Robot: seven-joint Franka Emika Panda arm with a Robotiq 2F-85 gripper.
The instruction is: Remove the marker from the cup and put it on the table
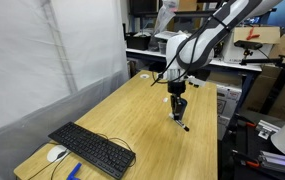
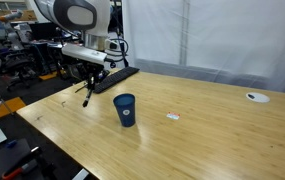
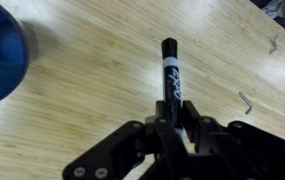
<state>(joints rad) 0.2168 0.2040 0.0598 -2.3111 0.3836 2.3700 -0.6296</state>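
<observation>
My gripper (image 3: 172, 122) is shut on the marker (image 3: 169, 75), a dark pen with white lettering that points away from the jaws toward the light wood table (image 3: 92, 110). In both exterior views the gripper (image 1: 178, 106) (image 2: 90, 86) holds the marker (image 1: 184, 123) (image 2: 86, 98) slanted, its tip well above the table (image 1: 142, 115) (image 2: 202, 130). The navy-blue cup (image 2: 125, 109) stands upright and apart from the gripper; it also shows at the wrist view's top left corner (image 3: 2, 50). I cannot make out the cup in the exterior view with the blue object.
A black keyboard (image 1: 92, 148) (image 2: 117, 78), a white cable-hole cover and a blue object (image 1: 74, 171) lie at one end of the table. One small metal hex key lies on the wood. A white disc (image 2: 257, 97) sits far off. Cluttered benches stand behind.
</observation>
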